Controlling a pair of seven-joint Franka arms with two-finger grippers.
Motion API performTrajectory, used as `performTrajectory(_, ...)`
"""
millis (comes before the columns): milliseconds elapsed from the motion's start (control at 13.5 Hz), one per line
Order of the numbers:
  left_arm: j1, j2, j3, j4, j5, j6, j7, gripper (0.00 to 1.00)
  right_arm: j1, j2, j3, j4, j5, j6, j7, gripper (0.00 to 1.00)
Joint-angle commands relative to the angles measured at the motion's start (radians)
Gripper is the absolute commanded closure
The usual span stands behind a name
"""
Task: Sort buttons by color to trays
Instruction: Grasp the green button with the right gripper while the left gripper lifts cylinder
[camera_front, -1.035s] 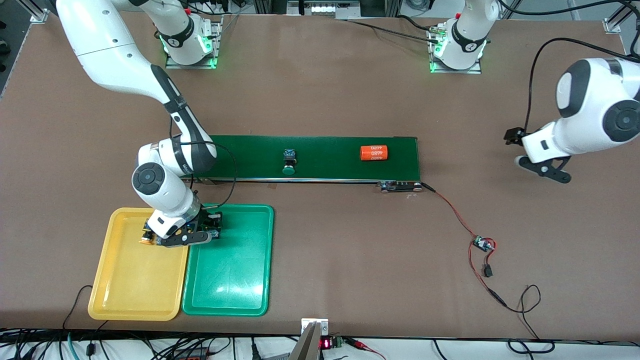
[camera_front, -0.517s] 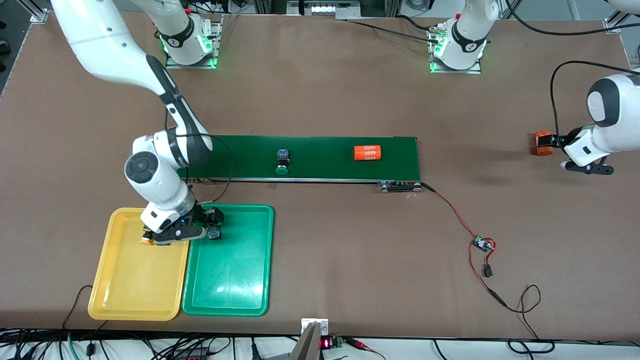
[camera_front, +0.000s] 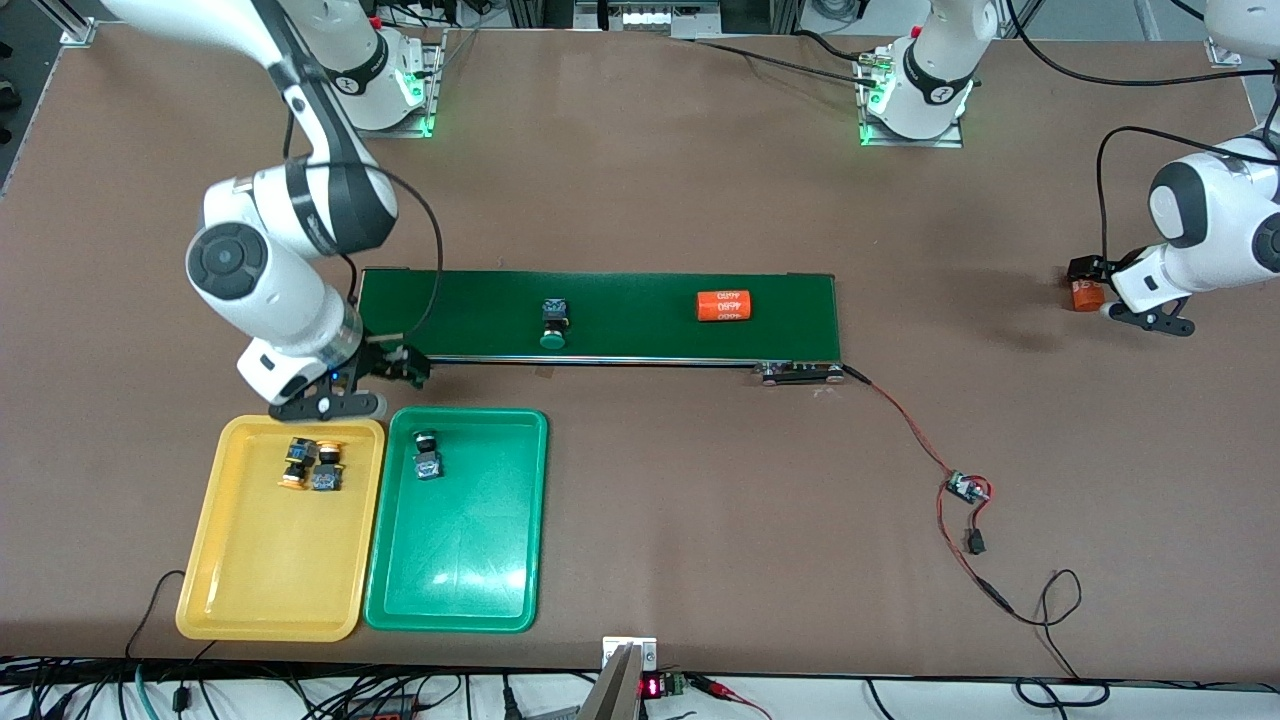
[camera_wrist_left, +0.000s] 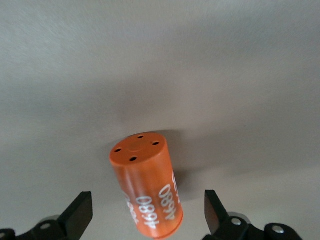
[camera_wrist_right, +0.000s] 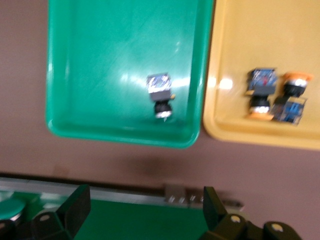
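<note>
Two arms reached out over the brown table. The right gripper (camera_front: 350, 385) hung empty with its fingers apart, between the dark belt (camera_front: 640, 300) and the yellow tray (camera_front: 230, 590). The left gripper (camera_front: 1120, 300) stood spread around an orange tube (camera_front: 1084, 295) near its end of the table, not squeezing it. Only the left wrist view showed white numbers on that tube (camera_wrist_left: 147, 190). Two yellow buttons (camera_front: 310, 466) lay in the smooth yellow tray, one green button (camera_front: 427, 458) in the green tray (camera_front: 520, 600), and another button (camera_front: 553, 325) on the belt.
</note>
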Motion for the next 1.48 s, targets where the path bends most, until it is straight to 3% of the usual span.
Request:
performTrajectory(0,0.009,0.005,0.001,-0.036,0.014,0.077,0.025,0.32,-0.004,-0.119,0.022,-0.147,0.058,-0.002,0.024,0.00)
performTrajectory(296,0.004,-0.003,-0.001,-0.024,0.014,0.057,0.021,0.70,-0.004,-0.176,0.112,-0.243,0.060,0.012,0.112,0.00)
performTrajectory(370,-0.002,-0.029,-0.010,-0.019,0.017,0.022,0.024,0.75,-0.003,-0.176,0.124,-0.249,0.060,0.017,0.133,0.00)
performTrajectory(665,-0.006,-0.070,-0.198,0.180,0.015,-0.338,0.030,0.77,0.039,-0.136,0.141,-0.256,0.060,0.064,0.198,0.00)
performTrajectory(813,-0.010,-0.070,-0.308,0.255,0.015,-0.436,0.030,0.78,0.062,-0.102,0.141,-0.256,0.060,0.099,0.234,0.00)
performTrajectory(1404,-0.025,-0.064,-0.664,0.373,0.017,-0.454,0.183,0.79,0.096,-0.004,0.140,-0.263,0.057,0.196,0.291,0.00)
